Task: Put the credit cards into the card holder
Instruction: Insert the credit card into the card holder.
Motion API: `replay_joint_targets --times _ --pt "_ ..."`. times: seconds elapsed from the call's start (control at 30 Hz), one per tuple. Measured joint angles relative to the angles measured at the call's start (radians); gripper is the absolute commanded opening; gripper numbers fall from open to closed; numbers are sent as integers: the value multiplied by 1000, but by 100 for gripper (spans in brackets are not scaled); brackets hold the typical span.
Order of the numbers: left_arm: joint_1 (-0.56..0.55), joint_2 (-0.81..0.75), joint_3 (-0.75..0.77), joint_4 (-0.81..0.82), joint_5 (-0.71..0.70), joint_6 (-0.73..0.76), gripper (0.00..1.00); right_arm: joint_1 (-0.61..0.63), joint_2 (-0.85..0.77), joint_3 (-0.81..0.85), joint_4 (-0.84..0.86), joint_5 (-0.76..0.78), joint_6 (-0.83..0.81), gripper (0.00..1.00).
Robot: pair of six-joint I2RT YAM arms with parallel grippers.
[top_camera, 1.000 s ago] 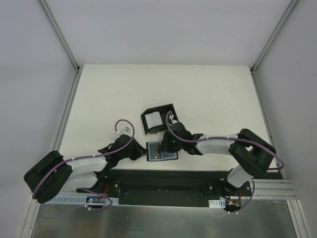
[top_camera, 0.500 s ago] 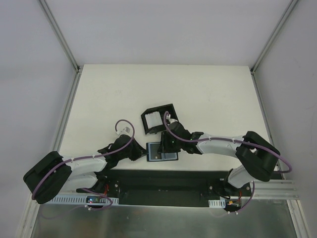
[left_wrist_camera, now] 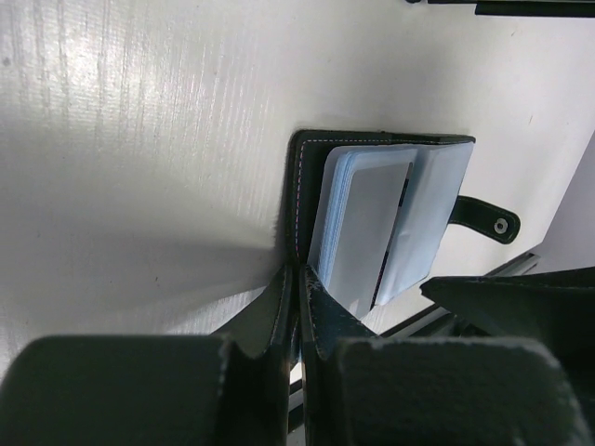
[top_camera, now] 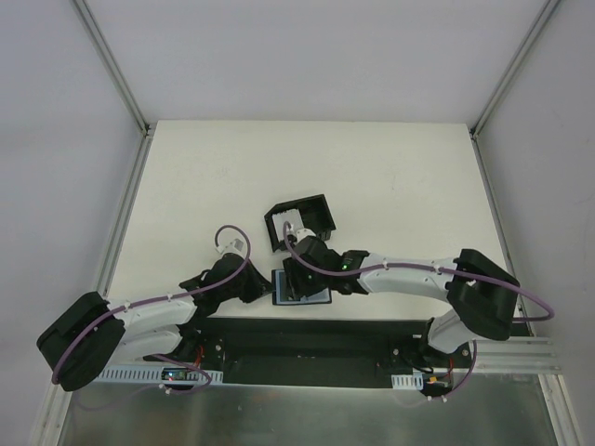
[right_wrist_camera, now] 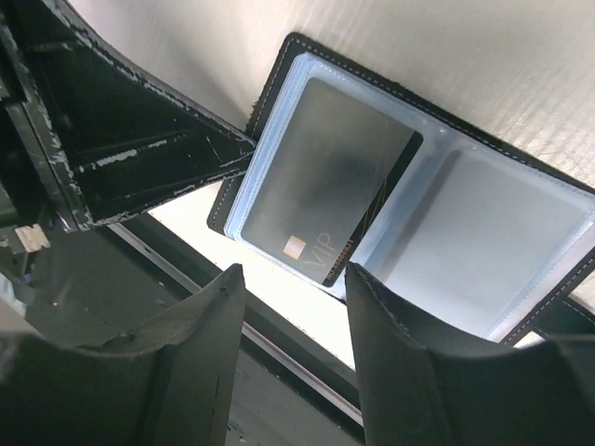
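Note:
The card holder [top_camera: 307, 295] lies open near the table's front edge, its black cover [left_wrist_camera: 302, 158] framing bluish clear sleeves [right_wrist_camera: 493, 251]. One greyish credit card [right_wrist_camera: 325, 177] marked VIP rests on its left page, also seen from the left wrist as the pale card [left_wrist_camera: 367, 223]. My left gripper [left_wrist_camera: 298, 274] is shut on the card holder's left edge. My right gripper [right_wrist_camera: 296, 279] hovers open just above the card, with nothing between its fingers. Other credit cards do not show clearly.
A black open-topped box [top_camera: 299, 219] stands just behind the card holder, its inside partly hidden by the right wrist. The card holder's snap tab [left_wrist_camera: 488, 218] sticks out to the side. The black mounting rail [top_camera: 307, 339] runs along the table's near edge.
The right gripper has opened and let go of the card, which now lies on the card holder's left page. The right wrist has shifted left. The left gripper has stayed shut in place.

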State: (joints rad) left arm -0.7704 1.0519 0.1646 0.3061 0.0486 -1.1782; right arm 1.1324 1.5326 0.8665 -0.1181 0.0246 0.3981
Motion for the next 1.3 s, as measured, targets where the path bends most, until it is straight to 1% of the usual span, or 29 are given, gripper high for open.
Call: replay_joint_targets --times 0.2,0.4,0.67,1.13,1.3 --pt "0 -10 0 -14 0 1 0 62 57 45 -69 44 -38 54" --pt "0 -10 0 -14 0 0 0 109 99 62 -102 82 -53 56" --pt "0 -10 0 -14 0 0 0 134 134 100 -146 140 -63 57" --pt "0 -10 0 -14 0 0 0 180 177 143 -208 309 -51 59" --pt "0 -10 0 -14 0 -1 0 208 192 155 -212 337 -53 63"
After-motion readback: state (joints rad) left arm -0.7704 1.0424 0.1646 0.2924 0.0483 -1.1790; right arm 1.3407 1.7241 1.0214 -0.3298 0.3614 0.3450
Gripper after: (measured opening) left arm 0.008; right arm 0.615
